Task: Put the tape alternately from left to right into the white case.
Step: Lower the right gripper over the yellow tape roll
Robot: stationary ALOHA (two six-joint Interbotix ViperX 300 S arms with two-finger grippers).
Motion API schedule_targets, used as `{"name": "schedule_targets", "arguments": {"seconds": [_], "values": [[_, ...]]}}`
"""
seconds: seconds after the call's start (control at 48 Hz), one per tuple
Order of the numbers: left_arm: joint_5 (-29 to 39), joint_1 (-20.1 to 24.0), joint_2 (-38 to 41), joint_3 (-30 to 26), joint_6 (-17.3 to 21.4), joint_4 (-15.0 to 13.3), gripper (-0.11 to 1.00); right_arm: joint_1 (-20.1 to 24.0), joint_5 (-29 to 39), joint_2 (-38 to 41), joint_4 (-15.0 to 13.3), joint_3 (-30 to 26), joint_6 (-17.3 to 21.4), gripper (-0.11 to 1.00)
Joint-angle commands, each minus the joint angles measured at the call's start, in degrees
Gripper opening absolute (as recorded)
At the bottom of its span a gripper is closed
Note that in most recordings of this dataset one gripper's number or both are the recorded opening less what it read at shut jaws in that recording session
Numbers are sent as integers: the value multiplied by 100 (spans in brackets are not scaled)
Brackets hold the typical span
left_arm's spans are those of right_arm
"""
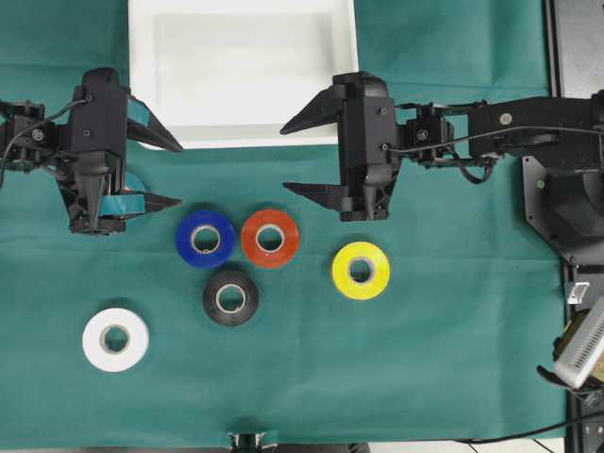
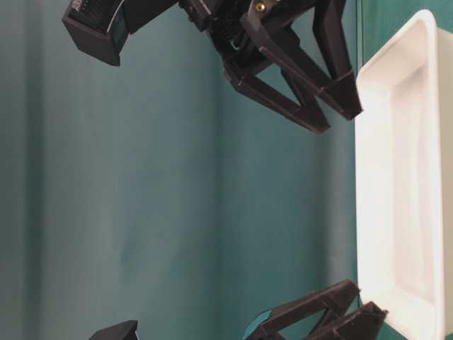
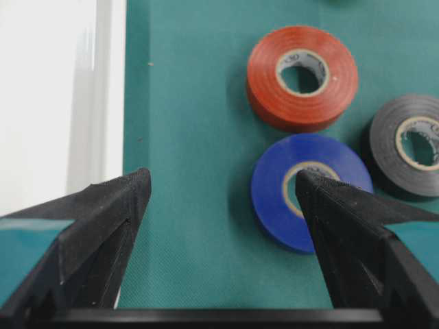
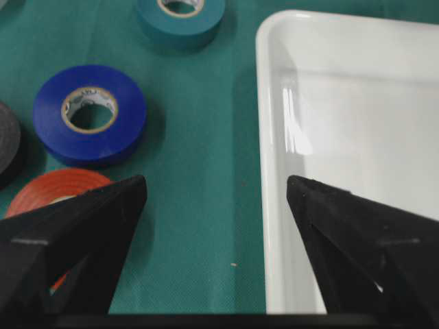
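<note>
Nearest the lens in both wrist views are black, wedge-shaped gripper fingers, spread wide with nothing between them. The left gripper [image 1: 156, 172] and right gripper [image 1: 307, 156] both have their jaws released and empty.

The largest thing is the table [image 1: 425, 359], covered in a green cloth. Next is the white case [image 1: 243, 142], a shallow rectangular tray lying flat, its long axis running left to right in the overhead view. It holds no rolls. The left gripper sits at the case's near-left corner, the right gripper at its near-right corner.

All the tape rolls lie flat, holes facing up, on the cloth on the near side of the case, apart from it. The blue roll [image 1: 206, 238] is just beside the orange-red roll [image 1: 270, 238]; the black roll [image 1: 230, 296] sits just beyond them from the case. The yellow roll [image 1: 360, 270] lies to their right and the white roll [image 1: 115, 339] farthest from the case. The teal roll [image 4: 180, 19] is plain in the right wrist view; overhead, the left gripper largely covers it.

Printing on the cardboard cores is too small to read.
</note>
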Motion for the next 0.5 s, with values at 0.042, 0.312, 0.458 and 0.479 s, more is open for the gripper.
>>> {"name": "schedule_targets", "arguments": {"seconds": [0.042,0.312,0.458,0.479], "values": [[0,18,-79,-79,0,-18,91,-9,0,-53,-9,-105,0,76],[0,18,-88,-53,0,-9,91,0,-9,-62,-9,-105,0,76],[62,18,-123,-44,0,-9,91,0,-9,-62,-9,-105,0,76],[70,18,-132,-44,0,-9,91,-9,0,-70,-9,-105,-9,76]]}}
